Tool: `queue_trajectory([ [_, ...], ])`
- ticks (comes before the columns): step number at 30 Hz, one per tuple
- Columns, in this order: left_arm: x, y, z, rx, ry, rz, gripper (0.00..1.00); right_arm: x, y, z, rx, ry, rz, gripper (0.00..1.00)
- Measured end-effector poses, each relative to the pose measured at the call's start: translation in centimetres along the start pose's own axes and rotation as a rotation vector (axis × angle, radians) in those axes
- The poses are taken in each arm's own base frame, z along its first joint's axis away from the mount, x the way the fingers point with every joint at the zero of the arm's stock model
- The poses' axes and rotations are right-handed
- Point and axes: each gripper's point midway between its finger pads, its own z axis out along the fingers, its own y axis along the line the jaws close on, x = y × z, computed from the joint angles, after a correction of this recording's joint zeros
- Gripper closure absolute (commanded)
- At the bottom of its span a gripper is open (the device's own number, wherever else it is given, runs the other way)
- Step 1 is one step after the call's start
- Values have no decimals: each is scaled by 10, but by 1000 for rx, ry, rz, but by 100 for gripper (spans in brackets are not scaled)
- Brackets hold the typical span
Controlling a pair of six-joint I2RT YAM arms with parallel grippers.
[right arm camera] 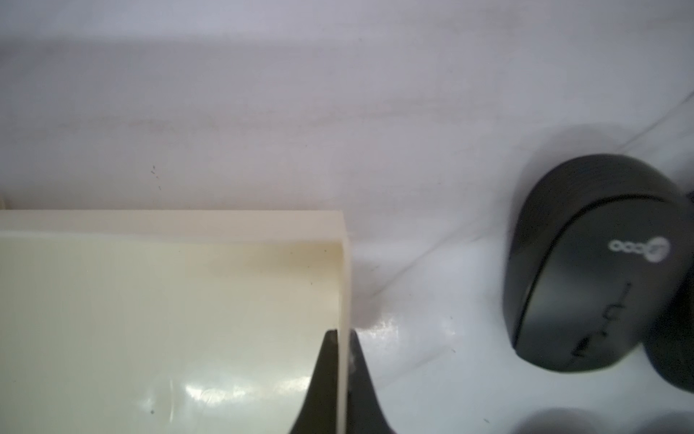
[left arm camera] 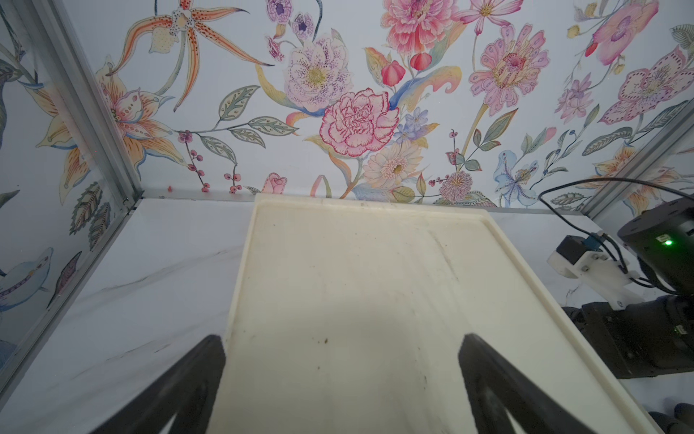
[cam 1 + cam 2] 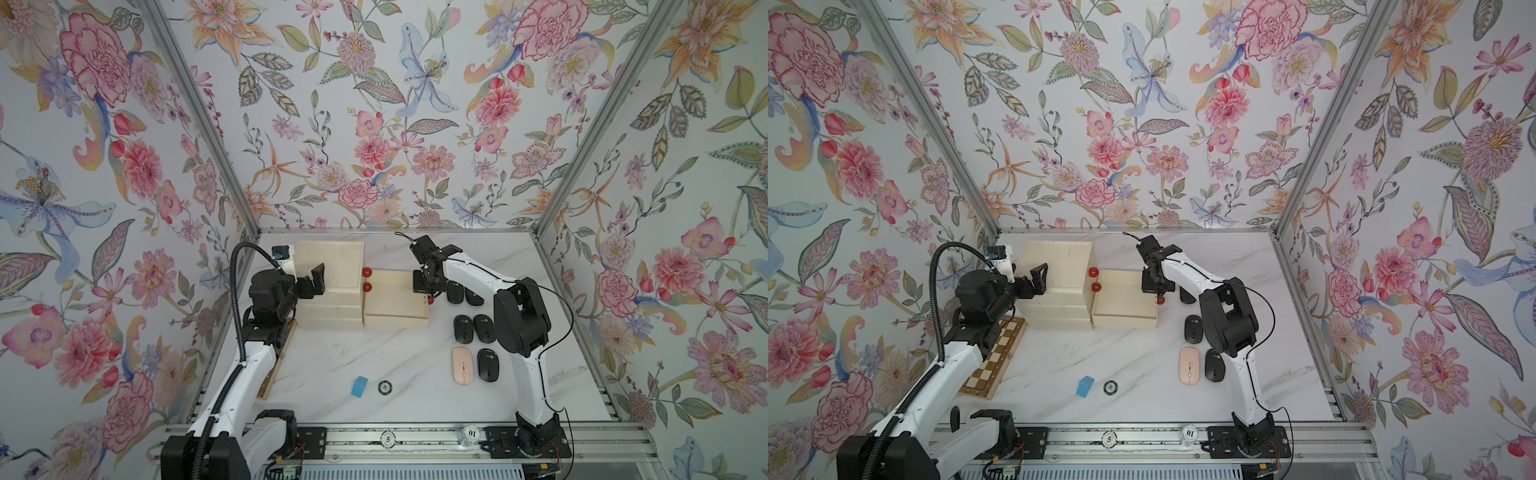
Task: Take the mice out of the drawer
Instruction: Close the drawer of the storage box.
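Note:
The cream drawer (image 3: 395,299) stands pulled out on the table, and its inside shows bare in both top views. My right gripper (image 1: 342,334) is shut on the drawer's thin side wall (image 1: 343,282), one finger inside and one outside, just above its red knob (image 3: 430,300). Several black mice (image 3: 464,328) and one pink mouse (image 3: 462,365) lie on the table to the right of the drawer. One black mouse (image 1: 593,263) lies close beside the gripped wall. My left gripper (image 2: 341,345) is open over the top of the cream cabinet (image 2: 356,263), holding nothing.
The cabinet (image 3: 328,266) has two more red knobs (image 3: 367,272) facing the drawer. A blue block (image 3: 360,386) and a round chip (image 3: 385,387) lie near the front. A chessboard (image 3: 994,361) lies under my left arm. My right arm reaches over the mice.

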Motion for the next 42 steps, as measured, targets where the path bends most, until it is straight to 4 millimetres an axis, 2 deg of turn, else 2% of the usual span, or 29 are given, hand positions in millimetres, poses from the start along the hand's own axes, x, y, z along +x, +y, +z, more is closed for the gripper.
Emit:
queue_trajectory([
  [3,0,-1,0,11,-10,1,0,5,1,9,19,20,-7,97],
  [11,0,-6,0,45,-27,-1,0,1,5,10,18,16,-9,97],
  [17,0,-7,0,49,-33,0,0,0,15,5,2,15,-13,91],
  [23,0,-7,0,49,-36,0,0,2,45,1,-75,25,-16,79],
  [29,0,-7,0,49,-36,0,0,6,59,-1,-123,43,-18,55],
  [31,0,-7,-1,47,-38,0,0,5,58,-2,-124,40,-24,51],
  [34,0,-7,-2,45,-36,0,0,2,51,-12,-127,17,-35,38],
  [37,1,-6,-4,36,-22,-4,0,-6,35,-37,-127,-48,-42,24],
  [40,-6,-1,-6,15,-10,-20,0,-15,15,-68,-132,-149,-34,17],
  [42,-16,5,-8,-1,-19,-32,0,-16,-1,-83,-140,-203,-18,16],
])
